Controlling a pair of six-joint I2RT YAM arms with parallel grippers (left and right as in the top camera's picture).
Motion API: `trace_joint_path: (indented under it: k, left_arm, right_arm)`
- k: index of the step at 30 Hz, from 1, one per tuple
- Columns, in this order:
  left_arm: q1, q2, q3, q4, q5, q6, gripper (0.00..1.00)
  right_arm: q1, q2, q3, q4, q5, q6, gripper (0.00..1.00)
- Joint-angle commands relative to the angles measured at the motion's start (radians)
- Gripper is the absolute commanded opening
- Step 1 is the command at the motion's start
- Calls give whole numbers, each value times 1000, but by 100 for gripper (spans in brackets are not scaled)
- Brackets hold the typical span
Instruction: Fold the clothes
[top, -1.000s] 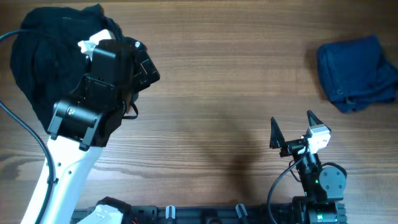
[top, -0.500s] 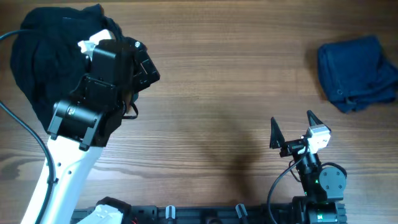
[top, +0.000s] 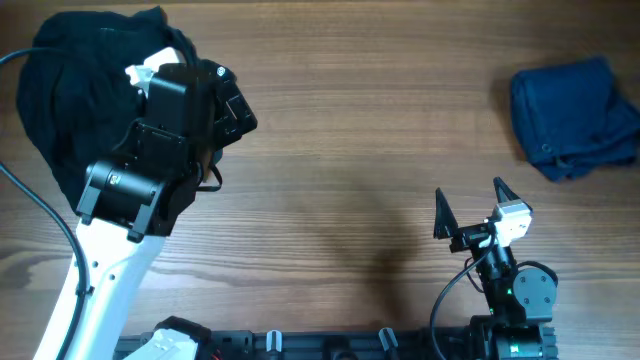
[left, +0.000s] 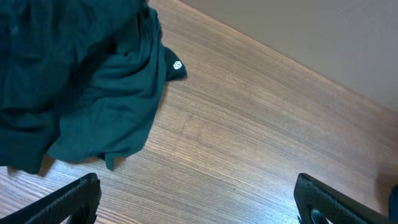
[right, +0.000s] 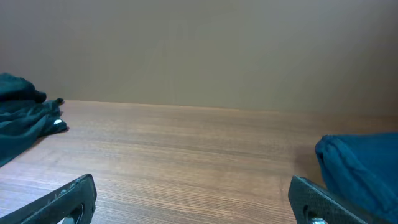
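The clothes, navy-blue shorts (top: 570, 115), lie bunched near the table's far right edge; the right wrist view shows them (right: 357, 171) at its right border. My right gripper (top: 468, 192) stands open near the front, below and left of the shorts and apart from them. Its jaws (right: 193, 186) hold only bare wood between them. My left gripper (left: 198, 186) is open over bare table beside a black garment heap (left: 68, 81). In the overhead view the left arm's body (top: 165, 140) hides most of that gripper.
The black garment heap (top: 70, 90) fills the far left corner, partly under the left arm. A cable (top: 45, 215) runs along the left edge. A black rail (top: 330, 345) lines the front edge. Bare wood (top: 380, 120) spans the middle. A plain wall (right: 199, 50) stands behind the table.
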Motion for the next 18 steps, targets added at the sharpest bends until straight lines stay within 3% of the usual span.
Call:
trace_joint_path:
  k: [1,18]
  left_arm:
    - [3,1,1,3,-20,-13,100]
    - [39,-68,-10,-15,-84,-9,100]
  right_arm:
    - [1,-14,-1,3,-4,10,100]
    - [1,-13,-1,3,-4,11,100]
